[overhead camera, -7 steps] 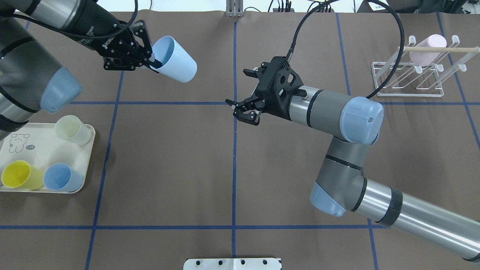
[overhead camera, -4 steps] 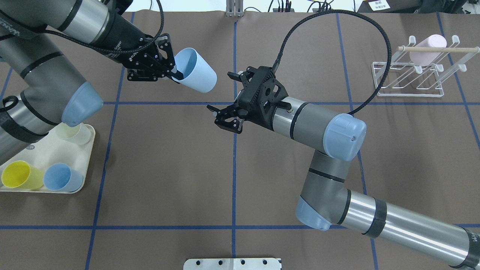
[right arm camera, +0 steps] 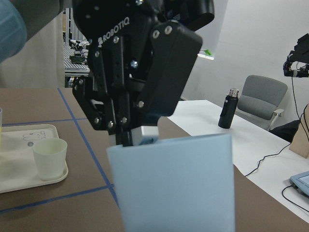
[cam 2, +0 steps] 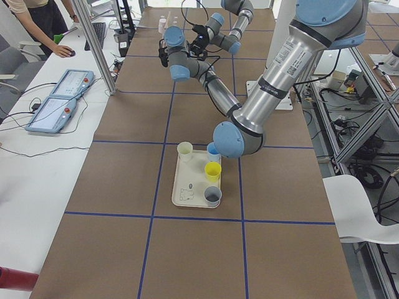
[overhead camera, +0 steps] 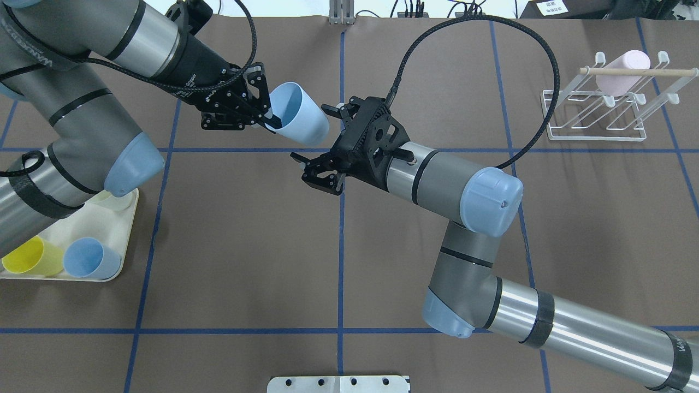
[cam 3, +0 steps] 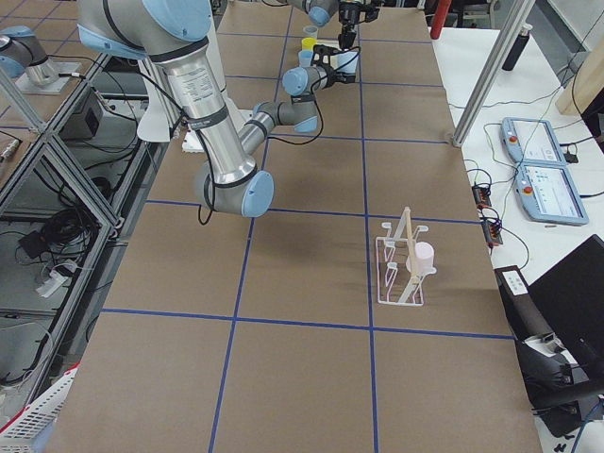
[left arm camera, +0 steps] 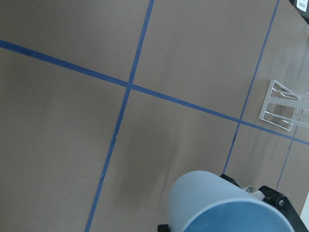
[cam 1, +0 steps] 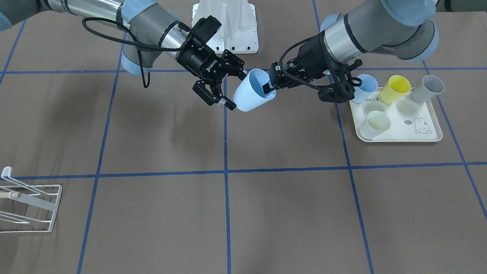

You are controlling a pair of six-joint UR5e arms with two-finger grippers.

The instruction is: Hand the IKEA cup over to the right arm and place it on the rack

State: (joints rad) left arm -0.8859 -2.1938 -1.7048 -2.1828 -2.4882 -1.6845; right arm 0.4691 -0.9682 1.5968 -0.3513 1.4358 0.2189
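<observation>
- So, L tool (overhead camera: 268,117) is clamped on the rim of the pale-blue cup (overhead camera: 300,117), w/ the cup tilted in mid-air over the worktop (overhead camera: 246,245).
- R tool (overhead camera: 312,134) is wide open, fingers either side of the cup's base; contact, can't tell.
- Rack (overhead camera: 596,138) is far off, holding a pink cup (overhead camera: 622,71).

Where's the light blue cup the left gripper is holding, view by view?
Front-facing: light blue cup upper centre.
Overhead: upper centre-left.
Exterior left: too small to tell.
Exterior right: too small to tell.
Left wrist: bottom edge.
Right wrist: bottom centre.
Landmark: white wire rack, overhead's upper right, front-facing's lower left.
</observation>
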